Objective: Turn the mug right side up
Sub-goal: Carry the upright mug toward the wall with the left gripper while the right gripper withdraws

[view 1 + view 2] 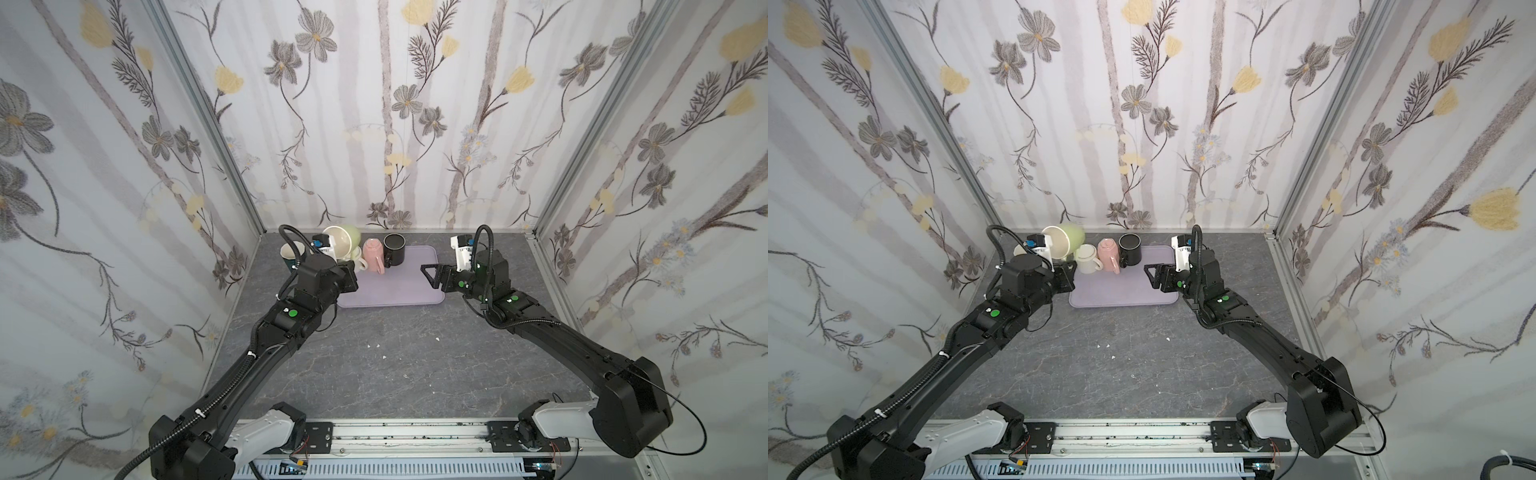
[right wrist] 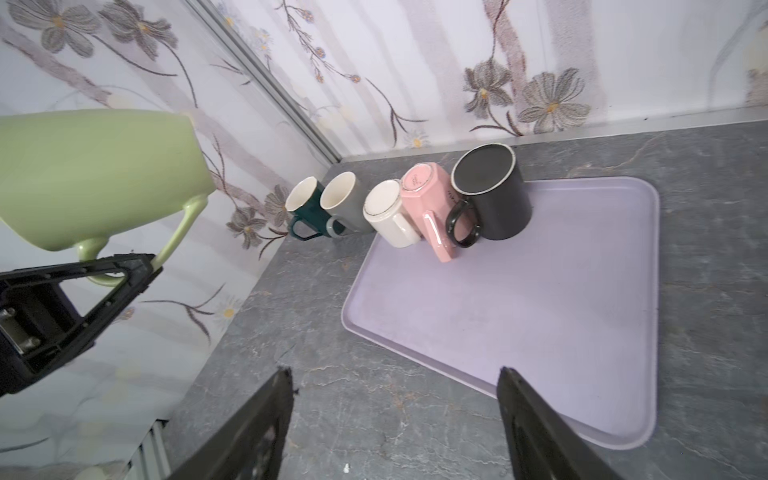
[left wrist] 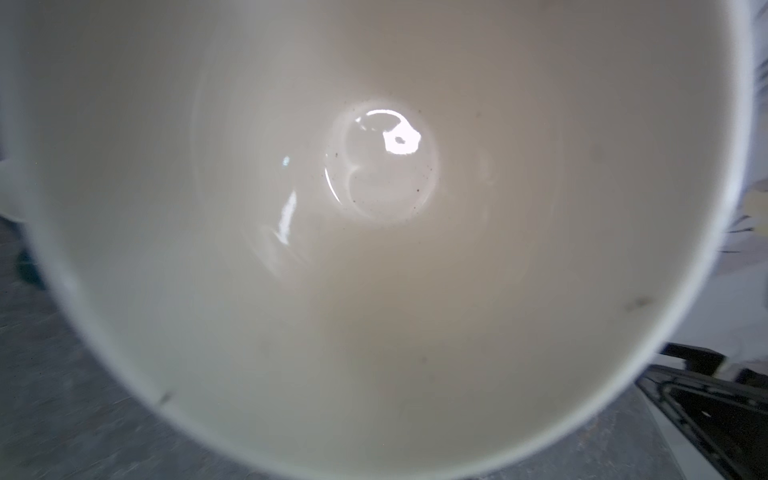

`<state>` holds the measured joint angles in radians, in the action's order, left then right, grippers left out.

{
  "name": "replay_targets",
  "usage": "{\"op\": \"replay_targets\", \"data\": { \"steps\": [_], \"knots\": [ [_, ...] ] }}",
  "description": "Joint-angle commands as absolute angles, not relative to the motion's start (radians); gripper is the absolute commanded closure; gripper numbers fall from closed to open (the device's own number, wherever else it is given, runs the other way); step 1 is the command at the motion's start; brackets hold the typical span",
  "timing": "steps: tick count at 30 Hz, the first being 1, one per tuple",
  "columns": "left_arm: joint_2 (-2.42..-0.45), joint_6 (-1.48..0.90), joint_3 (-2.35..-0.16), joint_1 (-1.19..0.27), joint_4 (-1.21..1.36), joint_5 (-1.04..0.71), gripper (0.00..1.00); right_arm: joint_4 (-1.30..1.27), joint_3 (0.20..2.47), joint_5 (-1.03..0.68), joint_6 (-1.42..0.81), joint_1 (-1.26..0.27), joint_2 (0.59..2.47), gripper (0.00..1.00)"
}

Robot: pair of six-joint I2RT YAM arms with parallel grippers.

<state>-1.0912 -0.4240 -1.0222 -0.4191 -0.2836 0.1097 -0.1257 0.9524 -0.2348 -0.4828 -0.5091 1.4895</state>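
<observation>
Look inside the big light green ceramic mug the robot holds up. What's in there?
The light green ceramic mug is empty: a glossy cream inside, bright glare and tiny dark specks at the bottom. Parts of its rim fall outside the wrist picture, unseen.

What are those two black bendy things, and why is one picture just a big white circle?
They are two robot arms, each ending in a two-fingered gripper. Two pictures look down from above; two come from cameras on the arms' wrists. The left gripper is pinching the handle of a light green ceramic mug, held in the air, tipped sideways. Its camera looks into that mug, so you see its white inside. The right gripper is open and empty. On the grey stone-look table, a lilac plastic tray carries a black mug and a pink mug.
</observation>
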Motion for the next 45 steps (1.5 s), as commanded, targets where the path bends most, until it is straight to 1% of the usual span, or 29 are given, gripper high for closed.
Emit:
{"op": "replay_targets", "data": {
  "steps": [1,4,6,9,12,18,27,32,35,41,45],
  "knots": [
    [-1.092,-0.456,-1.069,-0.326,-0.49,0.205,1.0,-0.138,0.921,-0.159,-0.432,-0.508,1.483,0.18],
    [-1.144,-0.471,-1.146,-0.218,-0.615,0.163,1.0,-0.148,0.894,-0.185,-0.421,-0.506,1.49,0.15],
    [-1.183,-0.468,-1.195,-0.174,-0.681,0.162,1.0,-0.155,0.874,-0.195,-0.416,-0.501,1.487,0.14],
    [-1.21,-0.442,-1.226,-0.106,-0.721,0.163,1.0,-0.206,0.826,-0.227,-0.423,-0.487,1.469,0.14],
    [-1.256,-0.436,-1.261,-0.007,-0.765,0.096,1.0,-0.248,0.786,-0.259,-0.437,-0.474,1.448,0.13],
    [-1.436,-0.419,-1.346,0.113,-0.793,0.012,1.0,-0.283,0.71,-0.282,-0.428,-0.451,1.402,0.11],
    [-1.716,-0.36,-1.581,0.171,-0.87,0.024,1.0,-0.313,0.637,-0.322,-0.43,-0.391,1.364,0.09],
    [-1.895,-0.324,-1.773,0.191,-0.965,0.067,1.0,-0.324,0.621,-0.326,-0.429,-0.376,1.358,0.07],
    [-1.987,-0.318,-1.87,0.198,-1.003,0.039,1.0,-0.326,0.621,-0.332,-0.43,-0.371,1.364,0.07],
    [-2.116,-0.321,-1.989,0.209,-1.04,0.066,1.0,-0.325,0.625,-0.342,-0.429,-0.367,1.383,0.07],
    [-2.173,-0.325,-2.032,0.228,-1.05,0.017,1.0,-0.322,0.628,-0.342,-0.431,-0.363,1.385,0.06]
  ]
}}
